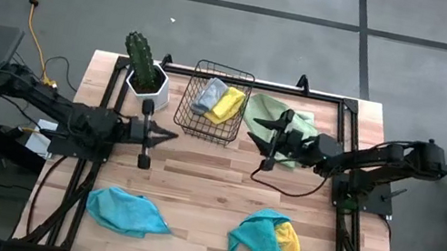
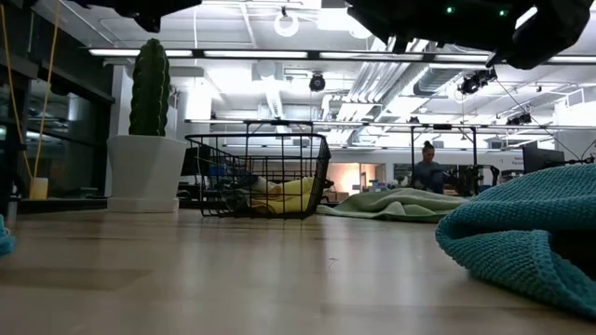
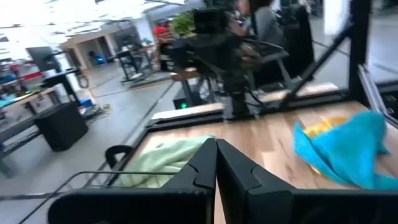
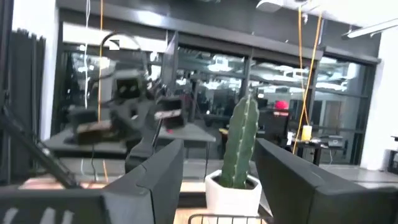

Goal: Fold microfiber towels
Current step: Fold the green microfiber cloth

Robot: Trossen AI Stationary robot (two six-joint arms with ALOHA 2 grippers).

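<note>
A light green towel (image 1: 278, 117) lies flat at the far right, beside a black wire basket (image 1: 218, 104) that holds a grey towel (image 1: 208, 95) and a yellow towel (image 1: 229, 104). A crumpled teal towel (image 1: 127, 211) lies near left. Another teal towel (image 1: 260, 240) lies near right, bunched with a yellow one (image 1: 288, 243). My left gripper (image 1: 172, 137) is shut and empty, raised above the table just near of the basket. My right gripper (image 1: 260, 139) is open and empty, raised at the green towel's near-left edge, and faces the left gripper.
A cactus in a white pot (image 1: 146, 71) stands at the far left next to the basket. Bare wood lies in the table's middle (image 1: 203, 187) between the two grippers and the near towels. A black frame runs along the table's edges (image 1: 349, 120).
</note>
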